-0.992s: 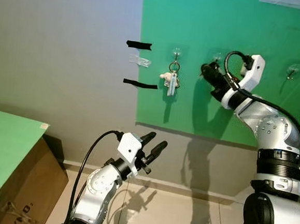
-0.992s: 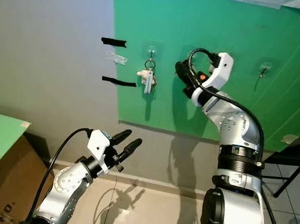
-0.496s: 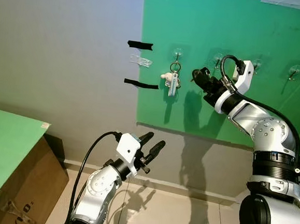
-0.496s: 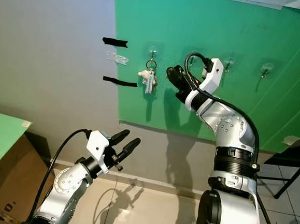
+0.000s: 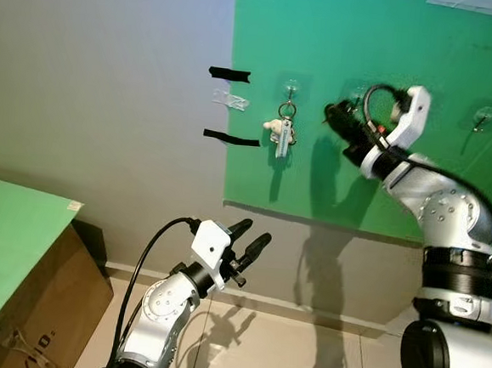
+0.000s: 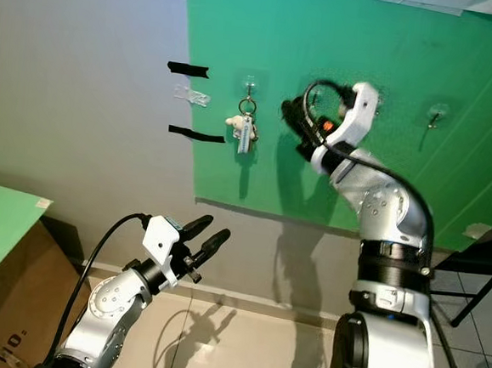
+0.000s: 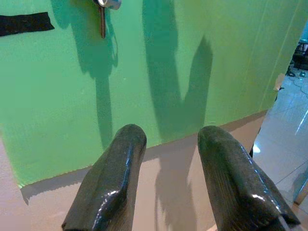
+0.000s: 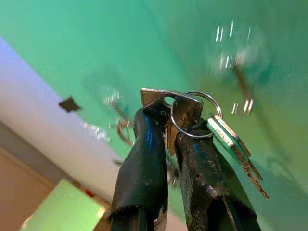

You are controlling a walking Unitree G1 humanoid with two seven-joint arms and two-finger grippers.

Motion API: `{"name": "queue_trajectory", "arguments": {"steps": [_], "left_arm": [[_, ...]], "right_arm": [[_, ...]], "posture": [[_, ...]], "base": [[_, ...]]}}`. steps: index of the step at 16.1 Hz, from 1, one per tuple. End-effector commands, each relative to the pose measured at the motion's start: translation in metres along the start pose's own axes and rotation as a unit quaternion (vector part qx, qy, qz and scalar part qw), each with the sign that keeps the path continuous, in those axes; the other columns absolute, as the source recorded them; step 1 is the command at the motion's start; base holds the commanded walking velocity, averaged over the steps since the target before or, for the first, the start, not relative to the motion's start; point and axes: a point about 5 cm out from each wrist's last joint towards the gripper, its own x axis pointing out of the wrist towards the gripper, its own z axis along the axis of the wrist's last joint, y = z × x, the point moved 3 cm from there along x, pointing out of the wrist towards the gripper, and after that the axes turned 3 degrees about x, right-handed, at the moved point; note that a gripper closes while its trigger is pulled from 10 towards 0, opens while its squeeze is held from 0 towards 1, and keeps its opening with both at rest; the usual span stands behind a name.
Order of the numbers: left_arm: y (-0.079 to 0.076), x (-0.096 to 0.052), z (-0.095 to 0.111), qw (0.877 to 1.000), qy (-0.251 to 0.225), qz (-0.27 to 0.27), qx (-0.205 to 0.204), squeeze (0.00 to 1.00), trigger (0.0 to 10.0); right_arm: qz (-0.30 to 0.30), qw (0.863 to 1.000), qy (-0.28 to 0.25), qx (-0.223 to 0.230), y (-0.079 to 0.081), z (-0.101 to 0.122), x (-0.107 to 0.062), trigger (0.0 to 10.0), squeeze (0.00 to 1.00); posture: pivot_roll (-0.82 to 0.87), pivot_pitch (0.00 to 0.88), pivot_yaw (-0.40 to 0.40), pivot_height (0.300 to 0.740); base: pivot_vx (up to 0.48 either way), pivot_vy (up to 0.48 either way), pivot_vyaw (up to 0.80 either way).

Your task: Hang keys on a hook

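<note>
Right gripper [image 8: 166, 130] shifted back rightward along green board [image 5: 368, 40], raised, fingers pinching keys [image 8: 231, 144]; left gripper [image 5: 250, 240] low, fingers parted, holding nothing.

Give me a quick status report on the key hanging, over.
Right gripper shut on keys, raised near the green wall panel. Left gripper open, low, idle. Another key bunch hangs on a hook. Nothing blocking.
</note>
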Motion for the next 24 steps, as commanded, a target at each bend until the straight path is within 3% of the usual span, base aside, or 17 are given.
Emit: {"name": "queue_trajectory", "arguments": {"steps": [1, 5, 8, 12, 15, 19, 24], "left_arm": [[0.000, 0.004, 0.003, 1.000, -0.003, -0.006, 0.008, 0.00, 10.0], [0.001, 0.003, 0.002, 1.000, -0.002, -0.004, 0.008, 0.00, 10.0], [0.000, 0.002, 0.002, 1.000, 0.000, -0.005, 0.009, 0.00, 10.0], [0.000, 0.002, 0.001, 1.000, 0.001, -0.007, 0.010, 0.00, 10.0], [0.000, 0.000, 0.000, 1.000, 0.005, -0.005, 0.010, 0.00, 10.0], [0.000, -0.002, -0.001, 1.000, 0.008, -0.006, 0.011, 0.00, 10.0], [-0.001, -0.002, -0.002, 1.000, 0.009, -0.008, 0.011, 0.00, 10.0]], "right_arm": [[0.001, 1.000, -0.009, -0.018, 0.001, 0.007, 0.000, 0.0, 0.00], [-0.010, 0.998, -0.007, -0.058, -0.001, 0.007, 0.003, 0.0, 0.00], [-0.005, 1.000, 0.002, -0.014, -0.003, 0.000, 0.006, 0.0, 0.00], [-0.014, 1.000, 0.006, 0.003, -0.012, -0.002, 0.007, 0.0, 0.00], [-0.017, 0.998, 0.009, 0.055, -0.018, -0.008, 0.006, 0.0, 0.00], [-0.027, 0.999, 0.022, -0.013, -0.017, -0.013, 0.004, 0.0, 0.00], [-0.046, 0.998, 0.034, -0.028, -0.020, -0.019, -0.005, 0.0, 0.00]], "posture": [[-0.14, 0.000, -0.051, 0.736], [-0.13, 0.000, -0.051, 0.736], [-0.13, 0.000, -0.047, 0.736], [-0.13, 0.000, -0.047, 0.736], [-0.12, 0.000, -0.050, 0.736], [-0.13, 0.003, -0.048, 0.736], [-0.13, 0.006, -0.046, 0.736]], "base": [[0.000, 0.000, 0.00], [0.000, 0.000, 0.00], [0.000, 0.000, 0.00], [0.000, 0.000, 0.00], [0.000, 0.000, 0.00], [0.000, 0.000, 0.00], [0.000, 0.000, 0.00]]}}
